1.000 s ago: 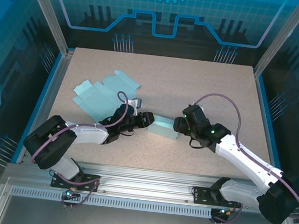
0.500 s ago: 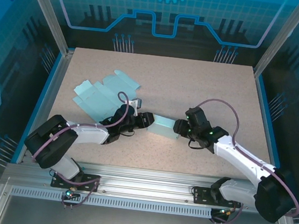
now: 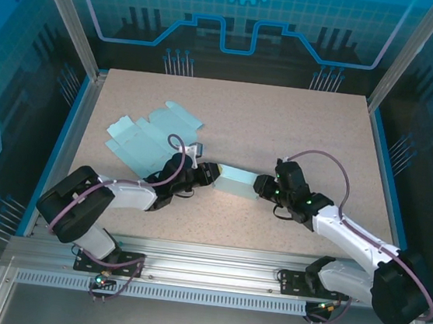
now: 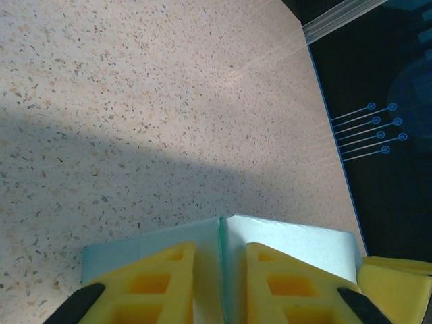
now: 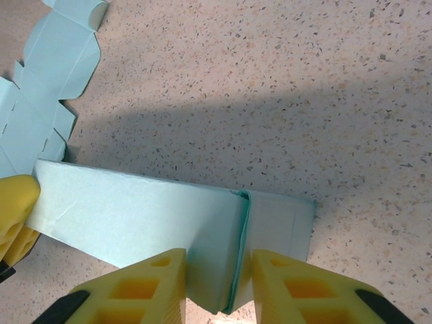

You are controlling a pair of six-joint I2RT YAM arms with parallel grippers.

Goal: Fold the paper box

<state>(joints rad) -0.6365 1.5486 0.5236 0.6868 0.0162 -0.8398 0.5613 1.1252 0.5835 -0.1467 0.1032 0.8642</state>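
Left gripper [image 3: 212, 175] and right gripper [image 3: 261, 186] each pinch a box [image 3: 237, 181] end — squeeze evenly, creases square, no crushing.

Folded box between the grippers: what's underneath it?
Speckled table shows around the folded box, with shadow beyond it. The patch directly beneath is covered, so I cannot tell whether it rests on the table or hangs clear.

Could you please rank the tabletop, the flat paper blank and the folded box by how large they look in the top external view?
1. tabletop: by far the largest.
2. flat paper blank: clearly smaller, lying at the left.
3. folded box: smallest, its ends partly covered by the arms.
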